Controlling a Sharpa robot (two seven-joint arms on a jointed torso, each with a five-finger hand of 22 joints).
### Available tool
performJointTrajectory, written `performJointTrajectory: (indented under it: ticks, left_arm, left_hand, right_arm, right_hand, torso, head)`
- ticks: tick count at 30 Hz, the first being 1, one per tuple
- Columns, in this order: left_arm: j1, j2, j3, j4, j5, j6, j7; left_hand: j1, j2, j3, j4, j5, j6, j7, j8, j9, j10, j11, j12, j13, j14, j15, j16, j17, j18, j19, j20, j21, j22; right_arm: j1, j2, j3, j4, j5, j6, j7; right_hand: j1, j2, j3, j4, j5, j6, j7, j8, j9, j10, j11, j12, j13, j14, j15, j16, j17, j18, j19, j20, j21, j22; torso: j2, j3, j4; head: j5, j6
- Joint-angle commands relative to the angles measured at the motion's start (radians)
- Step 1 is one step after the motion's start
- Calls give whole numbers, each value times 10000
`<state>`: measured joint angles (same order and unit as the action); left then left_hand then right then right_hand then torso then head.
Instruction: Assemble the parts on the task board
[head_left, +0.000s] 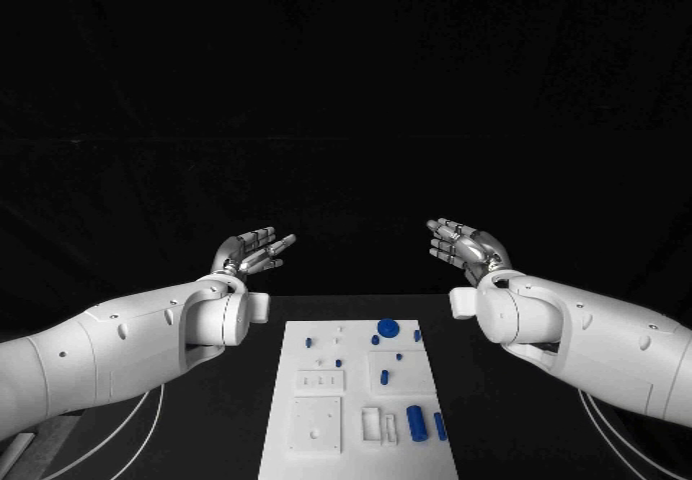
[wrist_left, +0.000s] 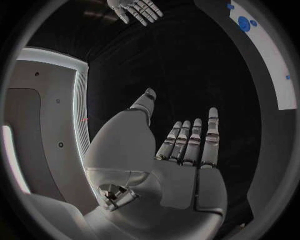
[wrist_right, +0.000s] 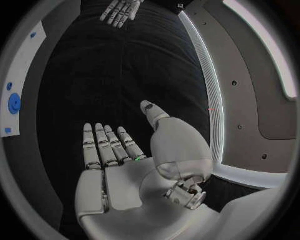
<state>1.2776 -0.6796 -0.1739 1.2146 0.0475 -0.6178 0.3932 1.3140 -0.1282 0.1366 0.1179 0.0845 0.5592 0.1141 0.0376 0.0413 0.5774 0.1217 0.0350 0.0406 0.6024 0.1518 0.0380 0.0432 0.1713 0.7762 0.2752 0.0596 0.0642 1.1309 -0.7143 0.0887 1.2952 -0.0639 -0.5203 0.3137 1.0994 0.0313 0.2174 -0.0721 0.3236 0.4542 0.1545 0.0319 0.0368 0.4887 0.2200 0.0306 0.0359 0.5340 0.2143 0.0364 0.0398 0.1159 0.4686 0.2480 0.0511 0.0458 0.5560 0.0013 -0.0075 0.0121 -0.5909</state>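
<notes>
my left hand and right hand are raised past the far end of the task board, fingers spread, holding nothing. the blue parts lie nearer my right hand, long axis along the board.

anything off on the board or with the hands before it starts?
Nothing stands out. The task board lies flat and square with the blue parts on it. The left hand and right hand hover beyond it, holding nothing.
</notes>
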Motion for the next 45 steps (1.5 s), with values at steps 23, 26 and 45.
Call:
performJointTrajectory:
  ticks: [23,26,45]
  left_arm:
    - [382,-288,-266,111,-148,1868,-486]
    - [382,-469,-266,438,-342,1944,-508]
    - [487,-1716,-264,2716,-1383,3170,-749]
  left_hand:
    - [700,1181,-83,-1736,320,4490,338,270,211,5142,158,247,169,5366,-256,421,233,-803,2370,-1540,980,310]
    - [822,1250,124,-1934,317,4718,263,293,222,5912,-122,273,173,6301,-655,695,404,-827,2918,-1910,1405,499]
    - [564,1226,606,-2601,267,4596,317,260,210,5866,-92,236,170,6511,-686,278,382,-1034,1984,-2106,2839,1556]
  right_arm:
    - [272,583,466,-1763,-7245,2929,-1810]
    - [185,632,466,-1706,-8468,2809,-1796]
    - [-534,1280,470,-1621,-15213,2104,-3470]
  right_hand:
    - [1675,-526,229,-1711,182,5943,-93,331,274,6058,-1000,276,220,8573,-1710,645,523,167,7185,-2063,2514,779]
    - [1647,-619,187,-1898,434,6247,-170,313,270,6349,-1166,268,216,9715,-2117,1068,948,151,8099,-2556,3382,1237]
    - [1326,-1317,1405,-2117,427,6318,-246,301,263,6398,-1292,271,220,9265,-2432,7173,4755,317,8675,-2990,6952,4757]
  torso:
    - [75,-50,15]
    - [179,-78,55]
    - [1105,-285,615]
  head:
    - [125,31]
    - [99,68]
    - [-366,410]
